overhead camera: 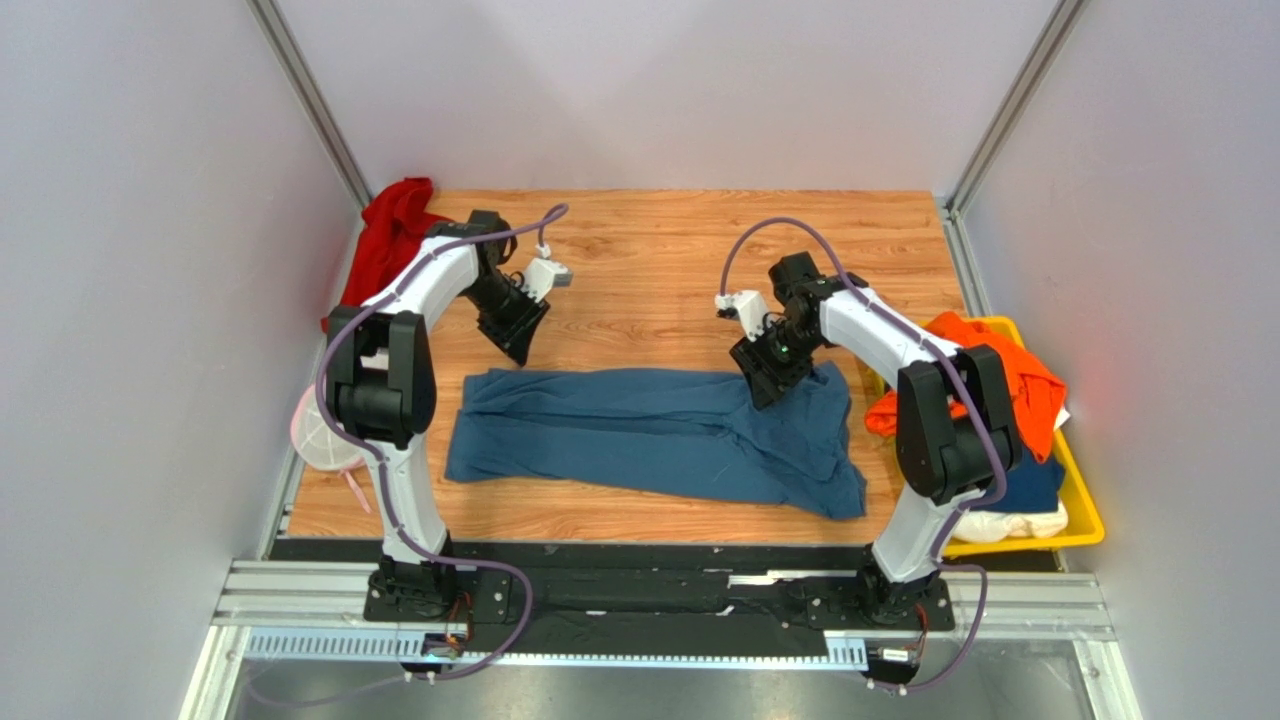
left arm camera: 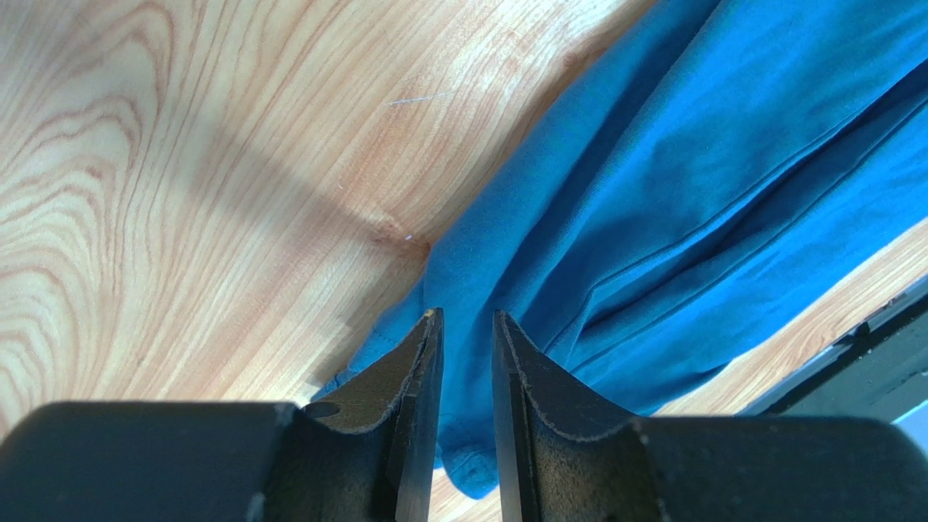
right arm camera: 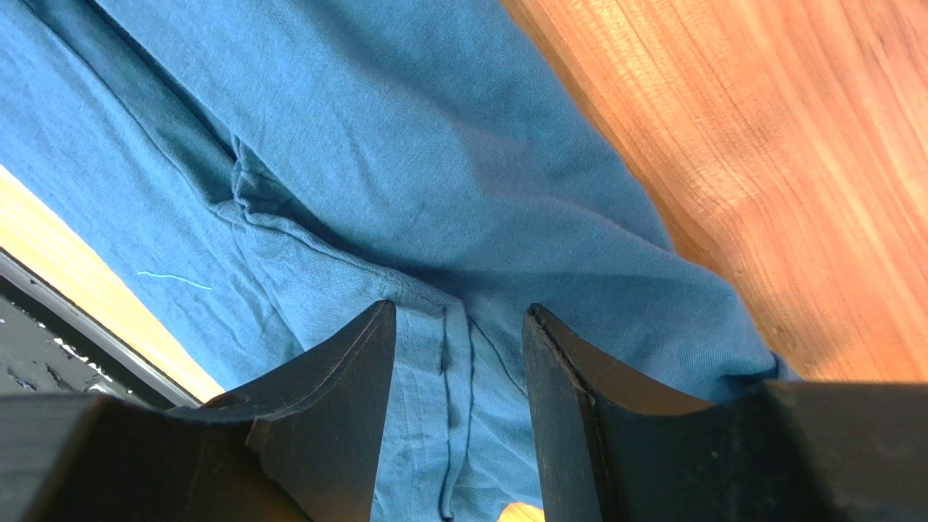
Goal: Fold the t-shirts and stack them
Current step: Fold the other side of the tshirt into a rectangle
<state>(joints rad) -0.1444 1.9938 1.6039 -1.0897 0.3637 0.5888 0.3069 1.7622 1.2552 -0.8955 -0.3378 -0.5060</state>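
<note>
Left wrist view: the left gripper (left arm camera: 466, 323) has its jaws drawn close, with only a thin slit between them and no cloth in it. Below the tips lies a corner of the blue shirt (left arm camera: 675, 185), where its edge meets the bare wood of the table (left arm camera: 163, 163). Whether the tips touch the cloth cannot be told.

In the right wrist view, the right gripper (right arm camera: 460, 315) has its jaws spread wider, and nothing is held. A creased seam of the blue shirt runs under the gap, and wood shows to the upper right.

From the top view, the blue shirt lies flat and long across the middle of the table. It is wrinkled, with its right end bunched. The left gripper is at its far left corner and the right gripper is over its far right part.

A yellow bin (overhead camera: 1085, 525) stands at the table's right edge, beside the right arm. It holds an orange shirt (overhead camera: 999, 368) spilling over the rim, a navy shirt (overhead camera: 1037, 488) and a cream shirt (overhead camera: 1014, 525). A red cloth (overhead camera: 394, 225) is heaped at the far left corner. A round disc (overhead camera: 308, 428) sits at the left edge, partly hidden by the left arm.
</note>
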